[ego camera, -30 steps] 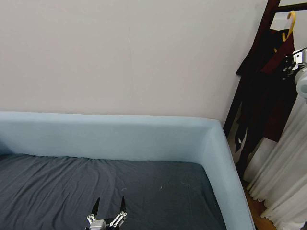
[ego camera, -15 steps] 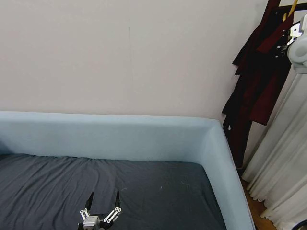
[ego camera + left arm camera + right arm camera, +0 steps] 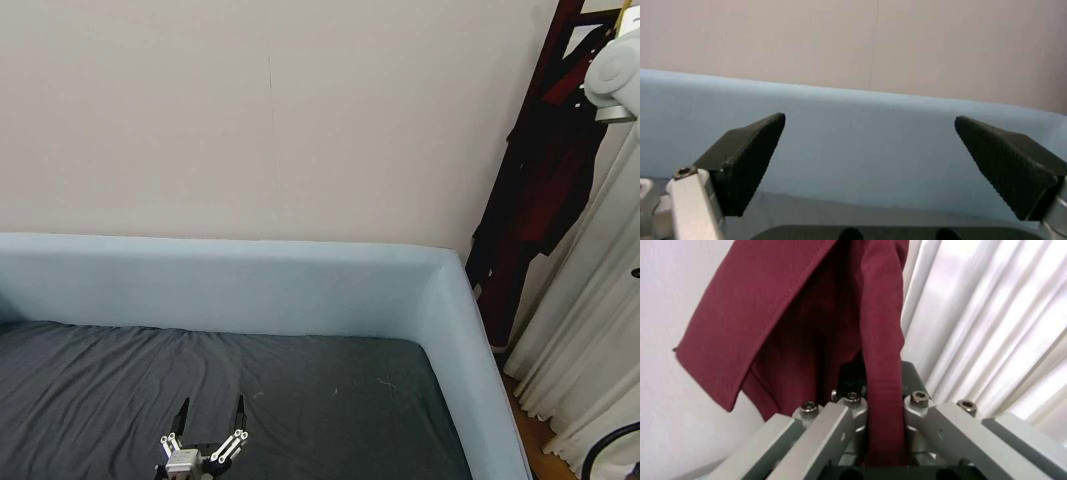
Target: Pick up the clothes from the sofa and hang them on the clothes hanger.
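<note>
A dark red garment hangs at the far right against a dark wooden stand, beside the sofa's end. My right arm is raised high next to it. In the right wrist view, a fold of the red garment runs down between the fingers of my right gripper, which is shut on it. My left gripper hovers low over the sofa's dark grey seat, open and holding nothing. Its black fingertips face the light blue backrest.
The light blue sofa spans the lower part of the head view, and its right armrest ends near the stand. White curtains hang right of the garment. A plain wall rises behind the sofa.
My right arm has risen, lifting the red garment higher along the stand. My left gripper has drifted slightly left and higher over the seat.
</note>
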